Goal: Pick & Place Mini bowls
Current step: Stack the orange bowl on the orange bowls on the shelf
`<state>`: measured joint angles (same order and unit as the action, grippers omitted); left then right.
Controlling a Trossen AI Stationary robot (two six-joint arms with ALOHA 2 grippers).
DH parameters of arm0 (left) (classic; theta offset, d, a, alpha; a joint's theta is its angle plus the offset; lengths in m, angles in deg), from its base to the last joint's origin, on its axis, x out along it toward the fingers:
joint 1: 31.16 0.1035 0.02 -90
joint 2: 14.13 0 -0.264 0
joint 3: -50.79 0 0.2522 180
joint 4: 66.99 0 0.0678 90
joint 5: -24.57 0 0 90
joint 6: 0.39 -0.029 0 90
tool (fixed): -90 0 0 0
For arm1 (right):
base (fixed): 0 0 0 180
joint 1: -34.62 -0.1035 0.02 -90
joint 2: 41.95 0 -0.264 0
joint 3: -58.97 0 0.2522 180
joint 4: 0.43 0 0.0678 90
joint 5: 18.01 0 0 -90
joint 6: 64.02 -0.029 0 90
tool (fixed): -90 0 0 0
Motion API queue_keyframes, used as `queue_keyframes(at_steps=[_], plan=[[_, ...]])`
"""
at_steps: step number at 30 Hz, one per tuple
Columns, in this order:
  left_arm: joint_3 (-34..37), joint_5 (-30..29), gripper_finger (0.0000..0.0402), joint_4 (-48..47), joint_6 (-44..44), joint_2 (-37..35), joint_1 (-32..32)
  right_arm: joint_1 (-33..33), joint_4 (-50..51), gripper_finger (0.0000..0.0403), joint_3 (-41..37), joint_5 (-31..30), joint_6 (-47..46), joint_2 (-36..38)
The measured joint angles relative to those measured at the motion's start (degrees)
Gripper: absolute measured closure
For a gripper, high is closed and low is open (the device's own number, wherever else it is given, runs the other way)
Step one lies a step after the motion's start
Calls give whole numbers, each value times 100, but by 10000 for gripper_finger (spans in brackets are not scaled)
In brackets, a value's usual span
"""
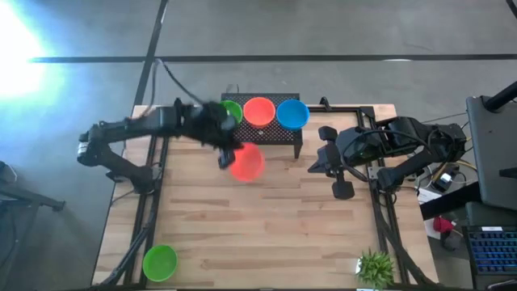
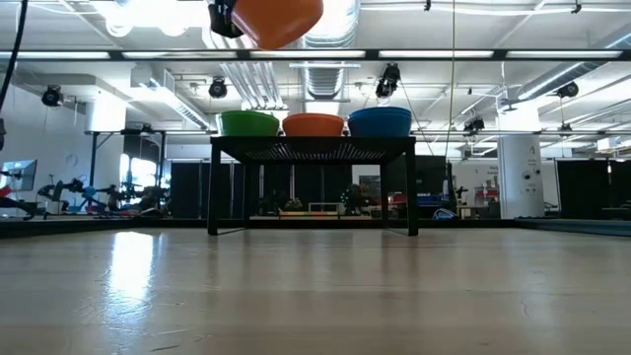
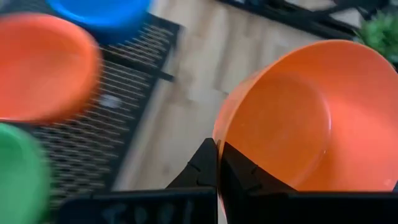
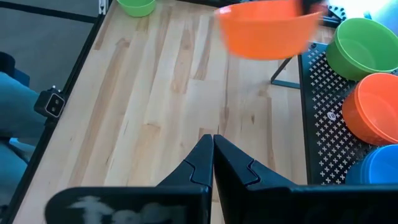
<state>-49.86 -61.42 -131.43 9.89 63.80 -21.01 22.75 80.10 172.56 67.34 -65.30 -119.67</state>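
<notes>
A black mesh rack (image 1: 279,134) at the far middle of the table carries a green (image 1: 232,111), an orange-red (image 1: 259,111) and a blue mini bowl (image 1: 292,113). Just in front of it, high over the table, a second orange-red bowl (image 1: 247,162) hangs from my left gripper (image 1: 227,156), which is shut on it. Another green bowl (image 1: 160,261) rests on the table's near left corner. My right gripper (image 1: 343,191) waits shut and empty at the table's right side. My left gripper pinches the orange-red bowl's rim (image 3: 219,132) on the side nearest the wrist, one finger (image 3: 242,174) inside the bowl and the other outside its wall. The fingers slant down from the table's left. The bowl is lifted clear of table and rack, opening upward.
A small potted plant (image 1: 376,265) stands at the near right corner. Bare wooden tabletop (image 1: 266,226) lies between the rack and the near edge. Cables and equipment sit beyond the table's right edge.
</notes>
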Motion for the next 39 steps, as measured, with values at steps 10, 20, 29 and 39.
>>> queue_keyframes(at_steps=[10,20,29,39], plan=[[-1411,749,401,-316,-788,874,1642,2,2,394,0,-2,0,4],[-2887,752,401,-950,-1379,2369,2450,2,2,394,0,-2,-7,6],[-3592,648,401,-1241,-1471,3171,2763,2,2,394,0,-7,-15,8],[-3581,252,401,-1533,-1629,3262,2842,6,2,394,0,-868,-21,8]])
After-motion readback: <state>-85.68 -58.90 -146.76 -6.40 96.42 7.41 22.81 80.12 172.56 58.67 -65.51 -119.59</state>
